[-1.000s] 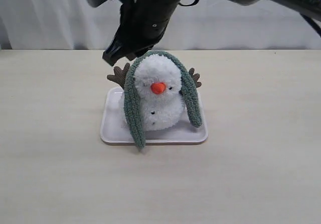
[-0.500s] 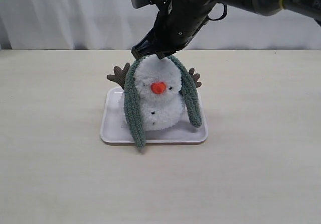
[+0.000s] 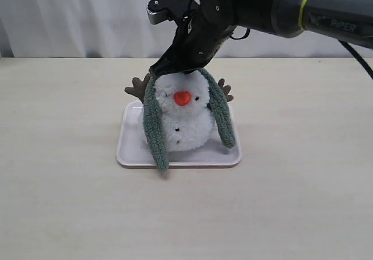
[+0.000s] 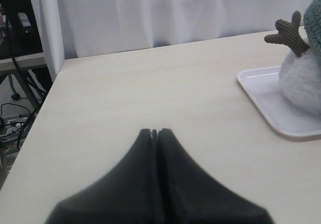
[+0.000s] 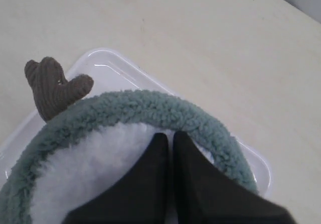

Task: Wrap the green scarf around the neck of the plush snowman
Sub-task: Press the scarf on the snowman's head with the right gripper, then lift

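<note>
Showing the draped stage, with the hazards listed first. The green scarf [image 3: 152, 126] lies over the crown of the plush snowman [image 3: 183, 129]. Its two ends hang down either side of the face to the white tray [image 3: 131, 155], and the end on the view's left spills over the tray's front rim. The snowman's neck [image 3: 185, 112] is bare at the front, so the wrap is not yet made.

Note that you are bearing down on a soft, light toy. A sideways drag from here would likely tip it over or slide the tray across the table [image 3: 70, 201]. Note also that the scarf only rests on the head. A push that catches fluff alone may roll the band off the back, behind the twig arms [image 3: 137, 88].

The right gripper [image 5: 169, 135] has its jaws fully together, tips touching the white fluff just inside the scarf's band. No fabric shows between them, so you should judge that it holds nothing. The left gripper [image 4: 154, 132] is likewise closed and empty, well above the table and well apart from the tray.
</note>
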Tool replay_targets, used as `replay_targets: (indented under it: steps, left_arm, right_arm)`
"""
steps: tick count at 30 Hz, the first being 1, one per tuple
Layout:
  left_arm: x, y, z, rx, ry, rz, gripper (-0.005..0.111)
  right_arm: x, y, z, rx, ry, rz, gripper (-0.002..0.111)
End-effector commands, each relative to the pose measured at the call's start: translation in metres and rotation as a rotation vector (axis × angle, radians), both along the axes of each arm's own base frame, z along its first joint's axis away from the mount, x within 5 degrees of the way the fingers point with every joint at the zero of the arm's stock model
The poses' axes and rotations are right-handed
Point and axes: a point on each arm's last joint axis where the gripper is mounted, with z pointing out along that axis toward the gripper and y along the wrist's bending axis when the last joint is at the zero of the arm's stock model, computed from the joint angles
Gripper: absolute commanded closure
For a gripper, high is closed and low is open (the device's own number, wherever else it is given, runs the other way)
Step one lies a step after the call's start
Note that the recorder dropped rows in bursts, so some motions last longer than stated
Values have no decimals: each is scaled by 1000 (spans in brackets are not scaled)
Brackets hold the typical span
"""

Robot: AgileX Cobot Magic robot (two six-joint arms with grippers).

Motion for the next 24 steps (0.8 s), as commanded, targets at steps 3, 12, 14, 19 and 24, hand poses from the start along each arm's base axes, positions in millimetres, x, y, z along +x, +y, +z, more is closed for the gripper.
replay_targets:
  steps: [3,12,14,19,24]
  left_arm:
    - [0,0,0,-5,-8,3,107]
    - [0,0,0,-5,-8,3,107]
    - [0,0,0,-5,-8,3,107]
    - [0,0,0,-5,-8,3,107]
    - [0,0,0,-5,-8,3,107]
  right_arm:
    - [2,-2,-23,-47,72,-9,104]
    - [-7,-8,14,-11,15,-11,96]
    - [-13,-17,31,-15,19,-26,86]
    - [-19,-64,54,-5,105,-147,60]
    - [-40,-91,33,78,184,-24,55]
